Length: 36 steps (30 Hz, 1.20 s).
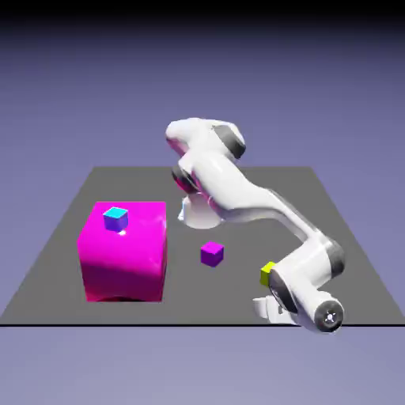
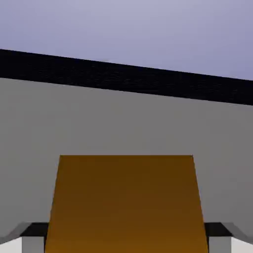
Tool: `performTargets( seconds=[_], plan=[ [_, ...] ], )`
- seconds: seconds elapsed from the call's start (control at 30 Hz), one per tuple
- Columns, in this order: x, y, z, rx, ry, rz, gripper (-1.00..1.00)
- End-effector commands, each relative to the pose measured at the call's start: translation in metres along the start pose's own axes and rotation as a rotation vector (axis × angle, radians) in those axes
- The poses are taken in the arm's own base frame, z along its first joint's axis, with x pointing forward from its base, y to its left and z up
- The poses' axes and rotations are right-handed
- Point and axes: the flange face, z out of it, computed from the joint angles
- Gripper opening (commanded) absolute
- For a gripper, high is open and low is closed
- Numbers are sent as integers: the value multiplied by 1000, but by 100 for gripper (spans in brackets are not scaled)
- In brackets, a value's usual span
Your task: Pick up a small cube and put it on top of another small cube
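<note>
Tabletop [image 1: 182, 304], dark grey and seen in the exterior view, spans the scene from left to right before a blue-violet backdrop [image 1: 202, 95]. White robot arm [image 1: 229, 186]: its base stands at the far middle of the tabletop, and its links reach toward the near right, where the wrist is bent low. Magenta block [image 1: 124, 257], large and glossy, occupies the left side. Gripper [image 2: 126, 238], at the near right: its two fingers are closed on the orange cube [image 2: 126, 202], which fills the space between them in the hand view; in the exterior view the arm's end hides this cube, and whether it touches the tabletop cannot be told. Purple cube [image 1: 212, 254]: on the tabletop near its middle, between the magenta block and the wrist. Yellow-green cube [image 1: 266, 275]: on the right, just beyond the wrist, which covers part of it. Blue cube [image 1: 115, 219], with a cyan top: resting on top of the magenta block.
</note>
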Motion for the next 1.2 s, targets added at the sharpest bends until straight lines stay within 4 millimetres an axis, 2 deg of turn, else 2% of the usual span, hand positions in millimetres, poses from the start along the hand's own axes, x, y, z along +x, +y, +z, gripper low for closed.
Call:
performTargets(
  seconds=[0.0, 0.2, 0.23, 0.43, 0.67, 0.9, 0.97, 1.13, 1.17],
  plan=[
    [-1, 1, -7, -1, 1, 0, -100],
    [-10, 10, -46, 0, 0, -1, -100],
    [-10, 10, -46, 0, 0, -1, -100],
    [-57, 11, -32, -95, 110, -113, -100],
    [-108, 20, -4, -221, 241, -236, -100],
    [-150, 38, 36, -366, 368, -347, -100],
    [-153, 39, 39, -376, 376, -354, -100],
    [-120, 42, 93, -376, 376, -354, -100],
    [-120, 42, 93, -376, 376, -354, 100]
  ],
)
